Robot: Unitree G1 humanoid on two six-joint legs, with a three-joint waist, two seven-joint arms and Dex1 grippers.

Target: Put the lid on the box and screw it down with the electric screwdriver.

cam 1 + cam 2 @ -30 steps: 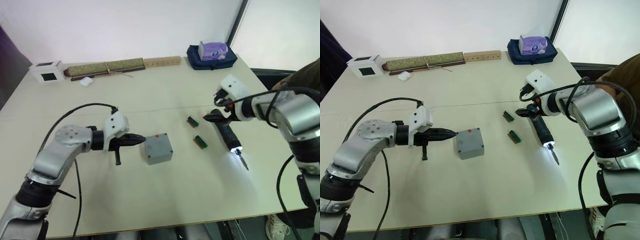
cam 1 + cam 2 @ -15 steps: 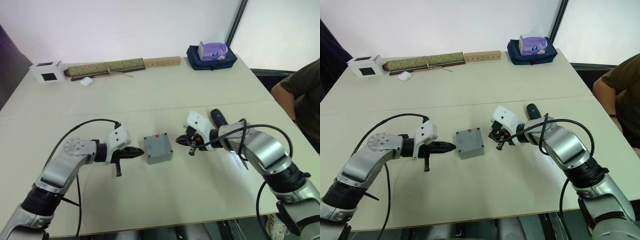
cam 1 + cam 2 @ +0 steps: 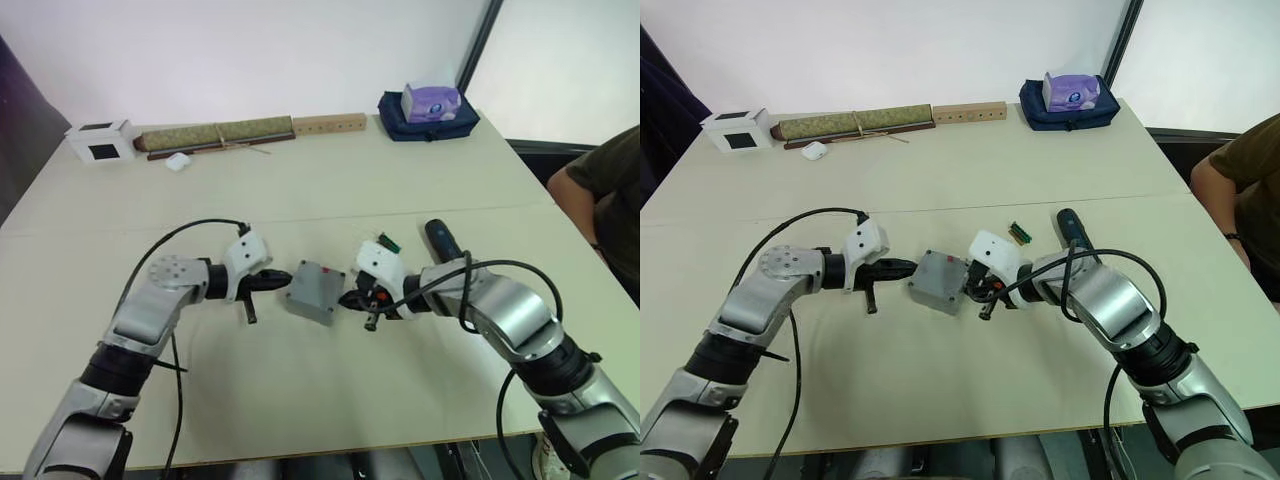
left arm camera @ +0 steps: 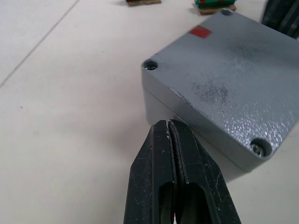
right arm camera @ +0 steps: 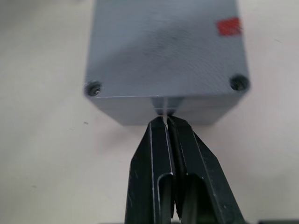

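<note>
The grey metal box (image 3: 314, 291) sits mid-table, turned at an angle, with the flat grey lid (image 4: 219, 74) lying on top of it; the lid's red mark (image 5: 229, 26) faces up. My left gripper (image 3: 283, 279) is shut, and its tip (image 4: 168, 126) is right at the box's left side. My right gripper (image 3: 347, 299) is also shut, its tip (image 5: 166, 120) touching the opposite wall. The black electric screwdriver (image 3: 438, 239) lies on the table behind my right arm, with its bit end hidden by the arm.
A green circuit piece (image 3: 388, 243) lies beside the screwdriver. Along the far edge are a white box with a black square (image 3: 100, 142), a long rolled mat (image 3: 215, 133), a wooden block (image 3: 327, 123) and a blue bag with a purple pack (image 3: 430, 105). A person (image 3: 605, 195) sits at right.
My right gripper moved away from the screwdriver, swung left to the box and shut. The box has turned and shifted slightly between the two tips. The camera also moved.
</note>
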